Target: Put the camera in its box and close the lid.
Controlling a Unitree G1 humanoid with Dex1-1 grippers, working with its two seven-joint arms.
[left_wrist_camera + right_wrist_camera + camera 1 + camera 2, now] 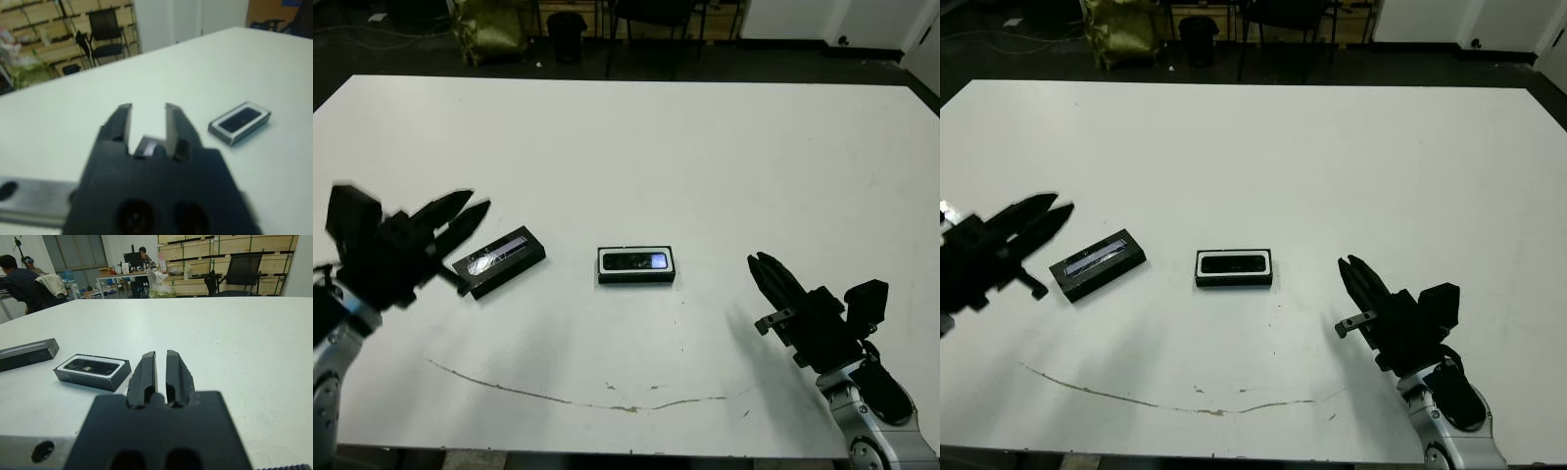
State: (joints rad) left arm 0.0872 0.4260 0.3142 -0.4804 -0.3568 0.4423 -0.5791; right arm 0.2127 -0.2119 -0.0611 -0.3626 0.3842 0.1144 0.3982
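Now camera (636,261) in box (603,277); lid (498,260) beside (both pincers empty): left (148,113) parted, right (160,363) clenched.

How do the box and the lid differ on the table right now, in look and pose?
The box shows a white lining around the dark camera lying inside it; the lid is plain black with a silvery strip. The box lies square to the table's near edge at the middle; the lid lies angled, toward the left end effector. Both are small black rectangles lying flat, untouched.
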